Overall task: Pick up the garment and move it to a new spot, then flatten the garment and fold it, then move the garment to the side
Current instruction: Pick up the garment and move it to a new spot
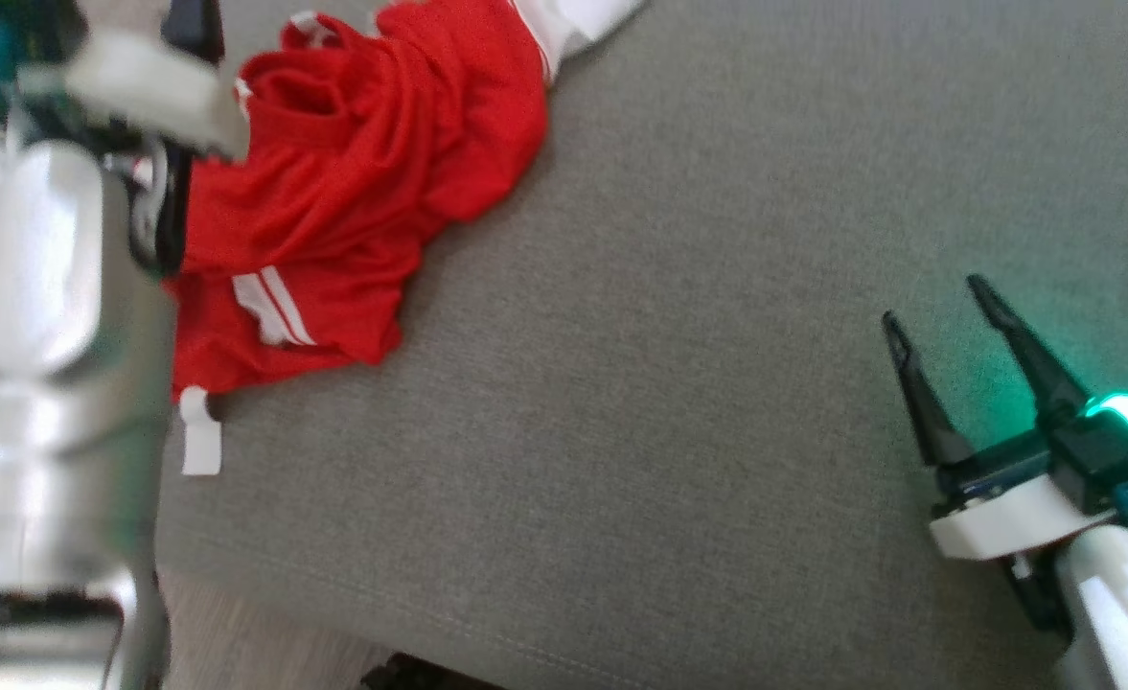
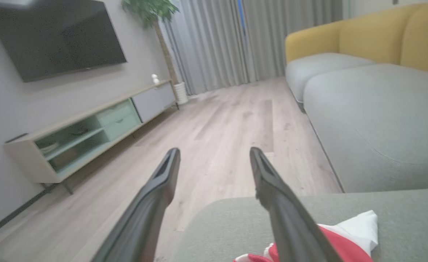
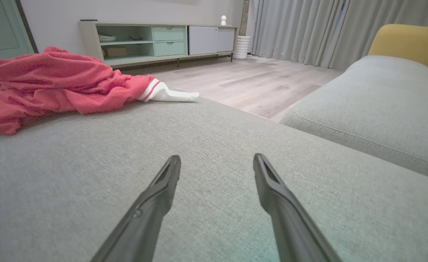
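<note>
Red garment (image 1: 362,172) crumpled at far left of grey sofa cushion (image 1: 679,402). Left end effector (image 2: 214,154) released, empty, over garment's edge. Right end effector (image 1: 935,305) released, empty, near right, well apart.

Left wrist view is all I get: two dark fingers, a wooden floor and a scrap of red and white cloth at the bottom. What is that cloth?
Observer: A crumpled red garment with white stripes, heaped on a grey cushion.
Operator: Is the other gripper near it?
Observer: No. The right gripper is open over bare cushion, well apart from the garment.
Operator: Anything sticking out of the heap?
Observer: A white strip pokes out at the edge nearest the robot.
</note>
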You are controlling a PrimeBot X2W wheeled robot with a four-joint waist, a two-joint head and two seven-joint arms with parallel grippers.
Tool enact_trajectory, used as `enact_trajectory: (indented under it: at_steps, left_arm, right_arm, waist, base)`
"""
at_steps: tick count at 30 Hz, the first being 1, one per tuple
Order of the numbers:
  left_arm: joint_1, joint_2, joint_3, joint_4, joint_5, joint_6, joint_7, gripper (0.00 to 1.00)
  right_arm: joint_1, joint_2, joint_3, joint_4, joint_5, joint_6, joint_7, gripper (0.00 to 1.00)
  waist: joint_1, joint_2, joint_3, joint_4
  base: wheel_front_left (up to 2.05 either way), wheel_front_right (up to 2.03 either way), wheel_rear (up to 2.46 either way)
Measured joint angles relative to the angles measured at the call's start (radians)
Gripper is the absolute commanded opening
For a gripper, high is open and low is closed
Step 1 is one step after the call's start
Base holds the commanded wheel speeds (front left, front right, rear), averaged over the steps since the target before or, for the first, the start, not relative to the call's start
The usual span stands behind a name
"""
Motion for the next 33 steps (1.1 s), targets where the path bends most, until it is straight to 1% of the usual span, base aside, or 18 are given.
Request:
enact_trajectory:
  at_steps: [3,5,7,8,10,11,14,15,16,17,22,25,29,33]
  left_arm:
    - [-0.126,-0.019,0.000,0.166,-0.039,-0.022,0.081,1.00]
    - [-0.180,-0.035,0.000,0.268,-0.064,-0.031,0.132,1.00]
    - [-0.211,-0.043,-0.006,0.360,-0.079,-0.039,0.186,1.00]
    - [-0.227,-0.048,-0.013,0.440,-0.093,-0.048,0.227,1.00]
    - [-0.234,-0.047,-0.026,0.508,-0.095,-0.048,0.254,1.00]
    - [-0.234,-0.047,-0.026,0.508,-0.095,-0.048,0.254,1.00]
    - [-0.240,-0.044,-0.028,0.578,-0.108,-0.055,0.261,1.00]
    - [-0.242,-0.042,-0.029,0.592,-0.112,-0.055,0.259,0.84]
    - [-0.243,-0.038,-0.033,0.602,-0.112,-0.055,0.246,0.35]
    - [-0.245,-0.035,-0.037,0.610,-0.112,-0.056,0.225,0.00]
    - [-0.258,-0.021,-0.081,0.619,-0.099,-0.064,0.086,0.00]
    - [-0.280,0.010,-0.124,0.623,-0.069,-0.064,0.029,0.00]
    - [-0.320,0.057,-0.170,0.620,-0.041,-0.064,-0.027,0.00]
    - [-0.349,0.073,-0.249,0.591,-0.035,-0.064,-0.051,0.00]
  right_arm:
    - [-0.016,-0.049,0.000,-0.019,0.000,0.000,0.000,1.00]
    - [-0.025,-0.071,-0.004,-0.032,0.000,0.000,0.000,1.00]
    - [-0.033,-0.077,-0.011,-0.042,0.000,0.000,0.000,1.00]
    - [-0.045,-0.083,-0.014,-0.056,0.001,0.000,-0.001,1.00]
    - [-0.049,-0.089,-0.019,-0.068,0.002,0.000,-0.005,1.00]
    - [-0.049,-0.089,-0.019,-0.068,0.002,0.000,-0.005,1.00]
    - [-0.058,-0.090,-0.018,-0.080,0.002,0.000,-0.008,1.00]
    - [-0.062,-0.090,-0.020,-0.083,0.002,0.000,-0.010,1.00]
    - [-0.064,-0.090,-0.022,-0.087,0.002,0.000,-0.010,1.00]
    - [-0.066,-0.090,-0.024,-0.091,0.002,0.000,-0.010,1.00]
    - [-0.069,-0.081,-0.028,-0.084,0.002,0.000,-0.010,1.00]
    - [-0.070,-0.058,-0.027,-0.056,0.002,0.000,-0.010,1.00]
    - [-0.070,-0.004,-0.019,-0.029,0.003,0.000,-0.010,1.00]
    - [-0.065,0.052,-0.014,-0.010,0.013,0.000,-0.010,1.00]
  waist:
    - [-0.0001,0.0000,0.056,-0.013]
    - [0.0000,0.0000,0.087,-0.025]
    - [0.0000,0.0000,0.110,-0.040]
    - [-0.0004,0.0000,0.129,-0.055]
    - [-0.0003,0.0000,0.146,-0.071]
    - [-0.0003,0.0000,0.146,-0.071]
    - [-0.0005,0.0000,0.166,-0.092]
    - [-0.0005,0.0000,0.173,-0.098]
    - [-0.0004,0.0000,0.179,-0.102]
    - [-0.0004,0.0000,0.184,-0.106]
    - [-0.0004,0.0000,0.177,-0.112]
    - [-0.0004,0.0000,0.147,-0.115]
    - [-0.0005,0.0000,0.092,-0.133]
    - [-0.0005,0.0000,0.024,-0.164]
  base:
    - [0.00,0.00,0.00]
    - [0.00,0.00,0.00]
    - [0.00,0.00,0.00]
    - [0.00,0.00,0.00]
    - [0.00,0.00,0.00]
    - [0.00,0.00,0.00]
    - [0.00,0.00,0.00]
    - [0.00,0.00,0.00]
    - [0.00,0.00,0.00]
    - [0.00,0.00,0.00]
    - [0.00,0.00,0.00]
    - [0.00,0.00,0.00]
    - [0.00,0.00,0.00]
    - [0.00,0.00,0.00]
